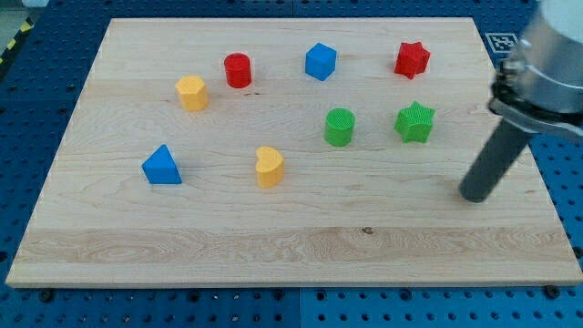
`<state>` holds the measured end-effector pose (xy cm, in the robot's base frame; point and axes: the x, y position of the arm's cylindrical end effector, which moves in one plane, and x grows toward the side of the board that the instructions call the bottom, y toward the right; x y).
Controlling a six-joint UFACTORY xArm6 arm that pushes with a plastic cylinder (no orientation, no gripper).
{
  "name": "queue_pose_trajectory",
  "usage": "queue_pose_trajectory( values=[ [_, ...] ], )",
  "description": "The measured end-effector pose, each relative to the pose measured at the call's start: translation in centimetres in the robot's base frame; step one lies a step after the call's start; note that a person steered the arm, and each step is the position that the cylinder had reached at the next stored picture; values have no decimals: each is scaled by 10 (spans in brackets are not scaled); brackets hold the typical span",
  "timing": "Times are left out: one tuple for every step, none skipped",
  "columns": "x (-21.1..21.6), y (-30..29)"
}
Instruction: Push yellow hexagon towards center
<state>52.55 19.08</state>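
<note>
And here we are with my tip (pixel 475 195) parked far over on the view's right, resting on the board (pixel 273 251) below and to the right of the green star (pixel 415 122), touching nothing at all. No jaws on this rig, just a bare rod, so nothing is held and nothing can be.

The target, the yellow hexagon (pixel 191 93), sits way across in the upper left, just left of the red cylinder (pixel 238 70) and well apart from my tip. It looks untouched and well off centre, so I'd call the task not yet started: the whole push is still to come.

Look at the traffic in between! The green cylinder (pixel 339 127) stands near the middle, the blue cube (pixel 320 62) above it, the red star (pixel 412 59) up in the top right. The yellow heart (pixel 269 167) lies just below centre-left (a lookalike in colour, easy to mix up), and the blue triangle (pixel 161 166) sits lower left.

What's left, by my reckoning: get across the board, come round to the hexagon's upper-left side, then shove it down and right toward the middle. The risk is clipping the red cylinder on the way round, since the two sit close together.
</note>
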Motion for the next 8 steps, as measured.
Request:
queue_pose_trajectory(
  values=[
    [0, -26],
    [-14, -54],
    [-28, -85],
    [-33, -92],
    [-58, -136],
    [-64, -186],
    [-64, -254],
    [-85, -313]
  ],
)
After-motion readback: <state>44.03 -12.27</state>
